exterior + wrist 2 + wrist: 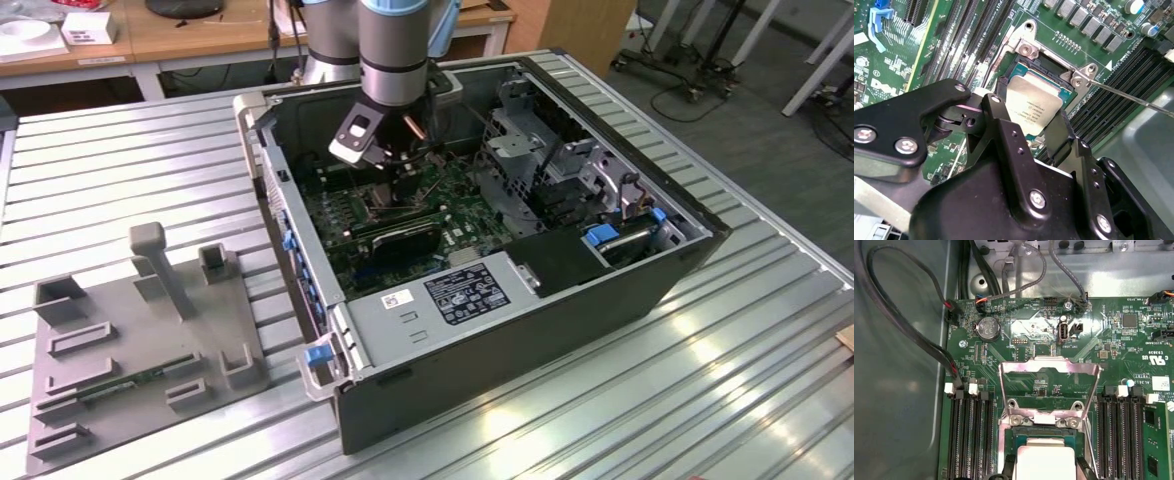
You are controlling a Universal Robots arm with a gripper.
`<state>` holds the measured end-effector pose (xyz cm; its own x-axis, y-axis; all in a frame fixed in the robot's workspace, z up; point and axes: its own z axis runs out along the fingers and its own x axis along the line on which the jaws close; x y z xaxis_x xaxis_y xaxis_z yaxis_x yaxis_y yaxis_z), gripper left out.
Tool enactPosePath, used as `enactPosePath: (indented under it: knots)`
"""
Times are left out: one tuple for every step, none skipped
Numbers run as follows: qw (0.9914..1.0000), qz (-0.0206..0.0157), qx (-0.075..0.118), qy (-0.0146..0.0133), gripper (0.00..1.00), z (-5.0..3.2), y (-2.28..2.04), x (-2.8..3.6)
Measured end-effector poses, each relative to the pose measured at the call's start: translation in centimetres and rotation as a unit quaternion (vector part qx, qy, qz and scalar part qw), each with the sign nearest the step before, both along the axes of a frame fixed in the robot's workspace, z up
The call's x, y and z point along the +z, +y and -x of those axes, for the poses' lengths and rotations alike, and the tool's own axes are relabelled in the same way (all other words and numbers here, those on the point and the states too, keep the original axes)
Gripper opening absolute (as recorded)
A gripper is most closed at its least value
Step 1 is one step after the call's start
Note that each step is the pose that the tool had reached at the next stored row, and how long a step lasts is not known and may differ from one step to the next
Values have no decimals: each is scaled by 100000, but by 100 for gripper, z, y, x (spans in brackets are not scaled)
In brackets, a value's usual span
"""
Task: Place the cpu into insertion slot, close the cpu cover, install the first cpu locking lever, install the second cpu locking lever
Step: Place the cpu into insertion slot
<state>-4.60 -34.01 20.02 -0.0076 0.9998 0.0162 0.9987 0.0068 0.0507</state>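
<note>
Seating: our gripper [1045, 467] grasps the cpu [1033, 107] at the insertion slot [1046, 65].
Pending: we judge cpu cover [1049, 382] raised, locking lever [1134, 97] unlatched.

Cpu cover [1079, 367] stands open behind insertion slot [1026, 67]; lever rod [1134, 97] juts alongside; mem slots [971, 435] flank.

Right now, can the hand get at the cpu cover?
Likely yes: the cpu cover is flipped open right beside the insertion slot where the hand is, and nothing lies across it.
</note>
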Motion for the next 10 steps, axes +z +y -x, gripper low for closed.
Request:
enactPosePath:
  knots:
    - [100000,-8,-140,-1,54,0,0,-3]
    - [100000,-2,-305,0,54,0,0,-5]
    - [99999,1,-376,4,54,0,0,-6]
    - [99999,-10,-408,1,54,0,1,-8]
    - [99999,-39,-432,3,54,0,1,-9]
    - [99999,-100,-469,6,54,0,2,-10]
    - [99999,-178,-510,1,54,0,3,-12]
    - [99998,-223,-543,-2,54,0,3,-12]
    - [99998,-231,-549,-2,54,0,3,-12]
    - [99998,-236,-553,-2,54,0,3,-12]
